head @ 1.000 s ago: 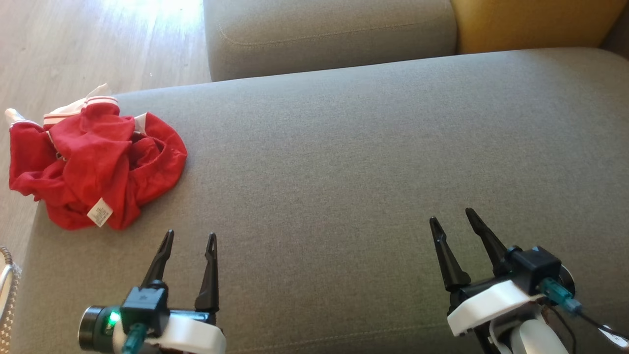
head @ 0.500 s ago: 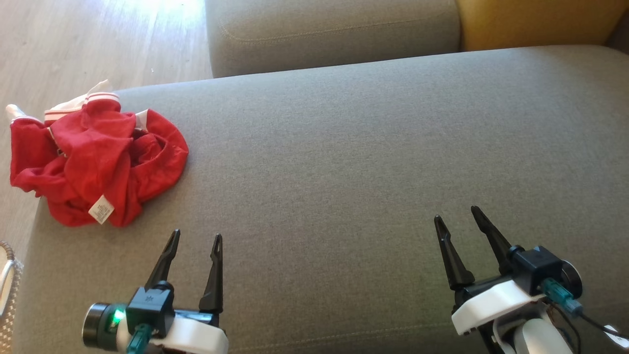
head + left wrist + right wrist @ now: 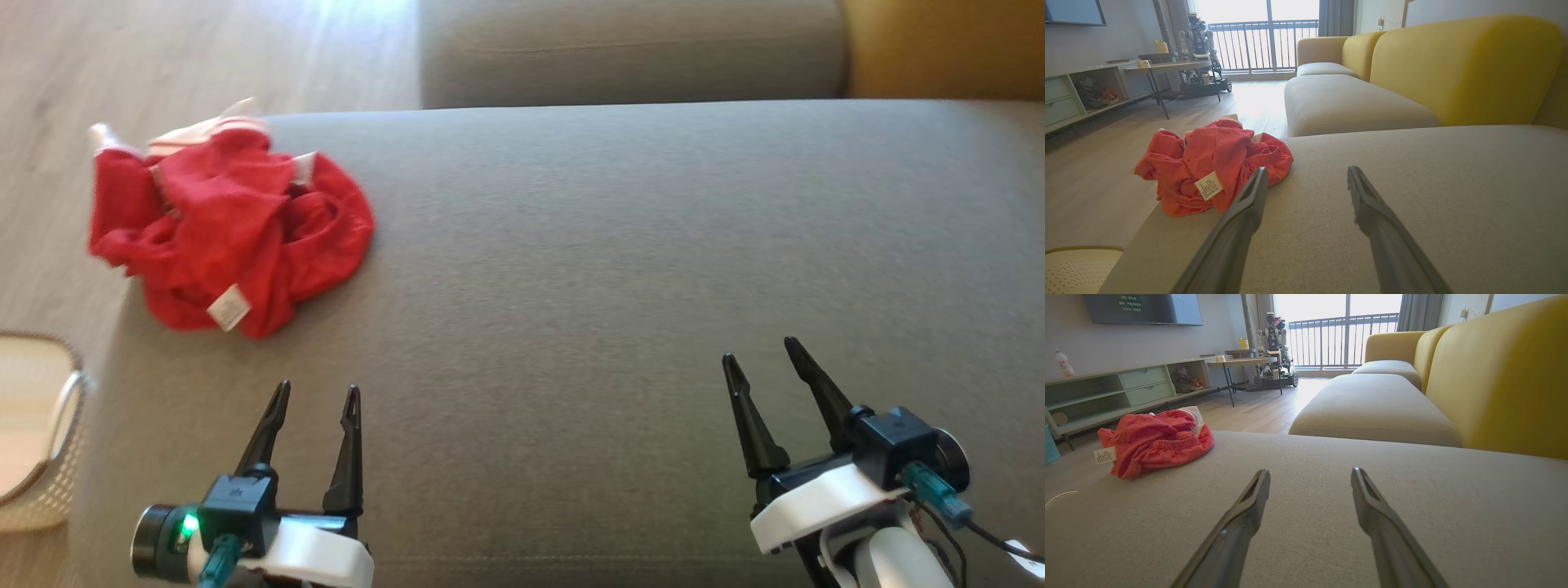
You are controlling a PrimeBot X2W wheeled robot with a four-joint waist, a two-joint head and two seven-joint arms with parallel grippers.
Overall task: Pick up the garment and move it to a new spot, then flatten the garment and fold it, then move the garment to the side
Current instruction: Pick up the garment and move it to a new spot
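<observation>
Here the red garment (image 3: 237, 229) lies crumpled at the far left corner of the grey seat cushion (image 3: 612, 245), its left part hanging past the cushion's edge over the wooden floor (image 3: 163, 65). A white label (image 3: 228, 308) shows on its near side. The left gripper (image 3: 318, 387) hovers high over the cushion, near the garment but clear of it, jaws apart and holding nothing; in the left wrist view its left finger crosses in front of the cloth's edge. The right gripper (image 3: 758, 349) hangs over the right part of the cushion, well apart from the garment, jaws likewise apart with nothing between them. A cream perforated basket (image 3: 41, 425) stands on the floor beside the cushion's near left corner; the part of its inside that shows is pale, and its contents cannot be told. A yellow backrest (image 3: 939, 49) stands at the far right.
</observation>
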